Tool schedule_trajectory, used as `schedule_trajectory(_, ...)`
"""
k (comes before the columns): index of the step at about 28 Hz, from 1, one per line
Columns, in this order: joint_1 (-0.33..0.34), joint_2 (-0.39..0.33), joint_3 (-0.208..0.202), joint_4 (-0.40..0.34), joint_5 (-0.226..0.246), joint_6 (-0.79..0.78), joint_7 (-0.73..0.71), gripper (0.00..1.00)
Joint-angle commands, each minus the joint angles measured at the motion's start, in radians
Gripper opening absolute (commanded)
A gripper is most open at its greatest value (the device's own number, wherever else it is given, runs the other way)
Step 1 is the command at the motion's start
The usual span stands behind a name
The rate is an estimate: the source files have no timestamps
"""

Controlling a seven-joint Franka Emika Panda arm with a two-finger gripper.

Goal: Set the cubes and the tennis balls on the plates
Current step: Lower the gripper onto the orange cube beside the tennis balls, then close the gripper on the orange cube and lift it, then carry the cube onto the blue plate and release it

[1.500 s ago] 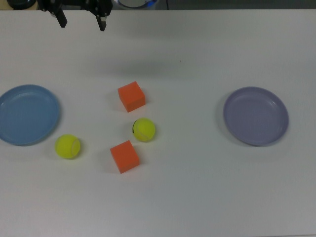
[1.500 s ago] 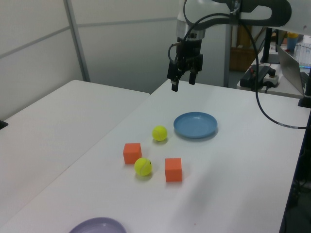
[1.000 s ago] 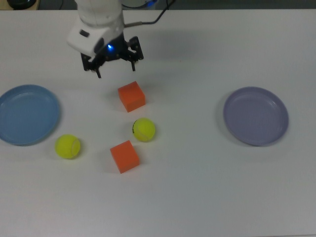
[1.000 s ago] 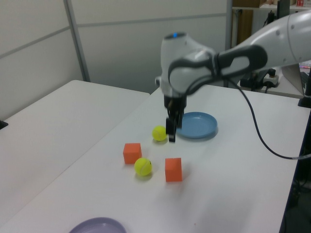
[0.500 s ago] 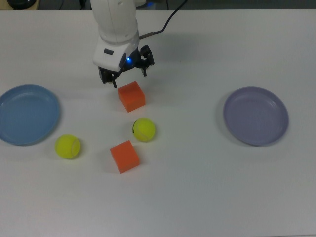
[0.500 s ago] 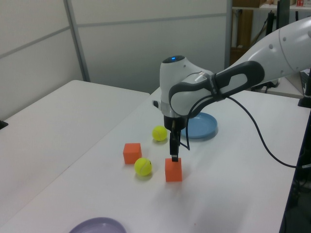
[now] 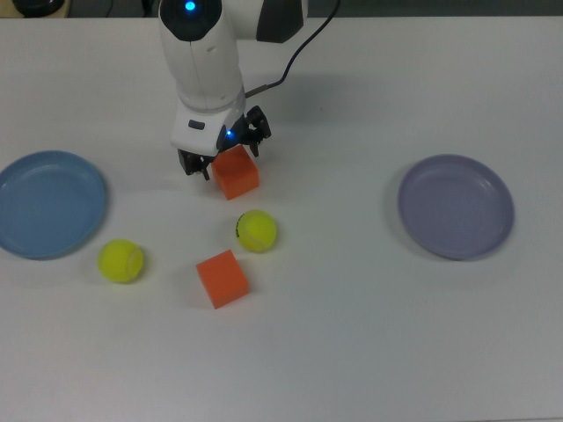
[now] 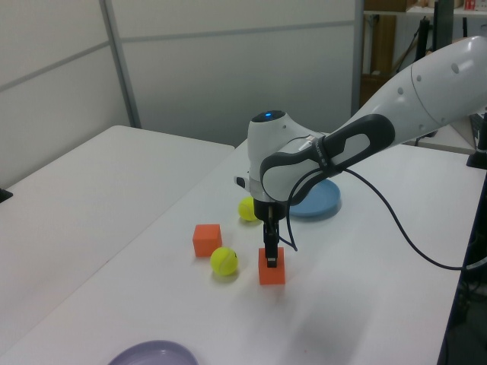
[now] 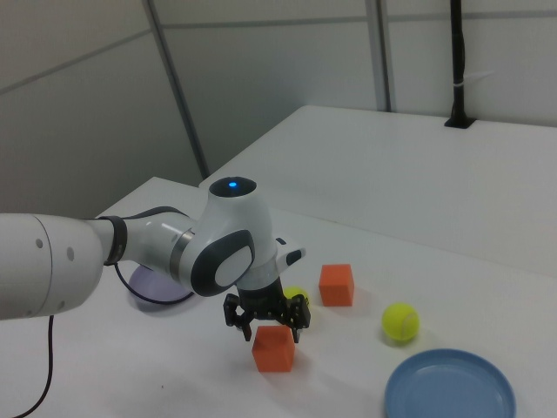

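The upper orange cube [image 7: 237,172] sits on the surface between the blue plate [image 7: 48,204] and lavender plate [image 7: 456,207]. The hand [image 7: 225,159] has descended from above to straddle it, fingers spread, not yet clenched; grasp imminent.

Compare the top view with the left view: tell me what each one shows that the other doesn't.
Only the top view shows the whole lavender plate, all of the blue plate, and the gripper's open fingers on either side of the upper cube.

Only the left view shows the room's wall panels and the arm's height above the table.

Both show the two orange cubes, both tennis balls, and the arm over one cube.
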Motion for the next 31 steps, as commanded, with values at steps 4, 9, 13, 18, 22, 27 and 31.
schedule_trajectory(4,-0.002,0.01,0.0,-0.014,-0.011,0.023,-0.028,1.0)
schedule_trajectory(9,-0.003,0.03,0.0,-0.013,-0.008,0.032,-0.016,1.0)
schedule_trajectory(13,-0.002,0.04,0.0,-0.013,-0.007,0.049,0.005,0.9)
schedule_trajectory(18,0.003,0.042,0.0,-0.01,-0.008,0.049,0.016,0.45)
schedule_trajectory(22,0.006,0.048,0.0,-0.008,-0.01,0.049,0.001,0.04)
schedule_trajectory(27,0.006,0.024,0.002,0.001,-0.008,0.037,0.001,0.0)
schedule_trajectory(31,-0.006,-0.042,-0.015,0.03,0.003,-0.001,0.007,0.0)
